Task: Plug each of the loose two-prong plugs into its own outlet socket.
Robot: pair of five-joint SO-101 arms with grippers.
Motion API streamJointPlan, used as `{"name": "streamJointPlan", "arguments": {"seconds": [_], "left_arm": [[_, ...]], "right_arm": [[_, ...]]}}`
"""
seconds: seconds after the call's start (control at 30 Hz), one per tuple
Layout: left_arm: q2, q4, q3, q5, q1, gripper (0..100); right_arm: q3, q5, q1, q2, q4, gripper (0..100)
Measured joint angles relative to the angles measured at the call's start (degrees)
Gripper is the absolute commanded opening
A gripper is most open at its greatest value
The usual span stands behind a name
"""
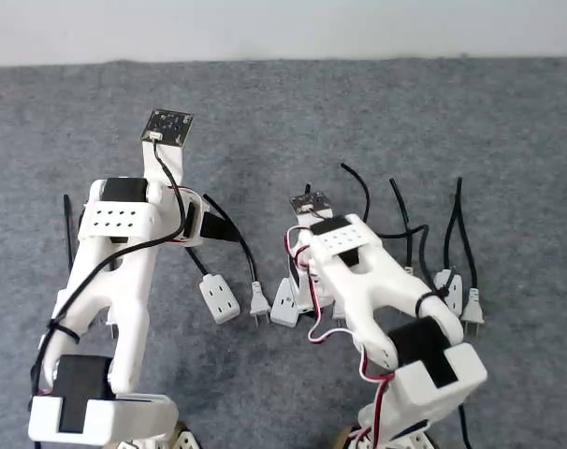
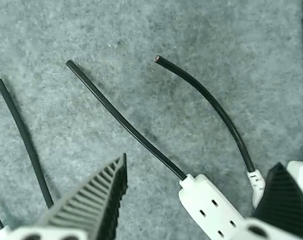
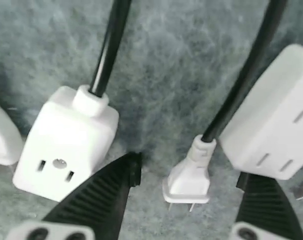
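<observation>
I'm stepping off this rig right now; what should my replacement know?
Left gripper: open, empty, with a white outlet and a loose plug just ahead of it.
Right gripper: open, straddling a second plug that lies between a three-hole outlet and a larger outlet.
Done: nothing; no visible plug is seated.
Left: grasp each plug and push it into its own socket.

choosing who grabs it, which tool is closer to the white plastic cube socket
Right. The right tool hovers at the white plastic cube socket, a finger beside it; the left tool is over the flat white socket strip, farther.
</observation>
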Motion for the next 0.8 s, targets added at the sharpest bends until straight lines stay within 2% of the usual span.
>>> {"name": "streamJointPlan", "arguments": {"seconds": [0.13, 0.2, 0.5, 0.6, 0.7, 0.8], "left_arm": [[0.2, 0.0, 0.0, 0.0, 0.0, 41], [0.3, 0.0, 0.0, 0.0, 0.0, 41], [0.4, 0.0, 0.0, 0.0, 0.4, 41], [0.4, 0.0, 0.0, 0.0, 0.4, 41], [0.4, 0.0, 0.0, 0.0, 0.4, 41], [0.4, 0.0, 0.0, 0.0, 0.4, 41]], "right_arm": [[-2.8, 0.4, 0.0, 2.3, 2.0, 14.0], [-4.3, 0.4, 0.4, 3.3, 3.1, 10.4], [-5.5, 0.4, 1.5, 3.8, 3.3, 8.9], [-5.5, 0.4, 1.6, 3.8, 3.3, 0.1], [-5.5, 0.6, 1.7, 3.8, 3.3, 0.6], [-5.8, 4.5, 1.7, 3.8, 3.5, 0.9]]}}
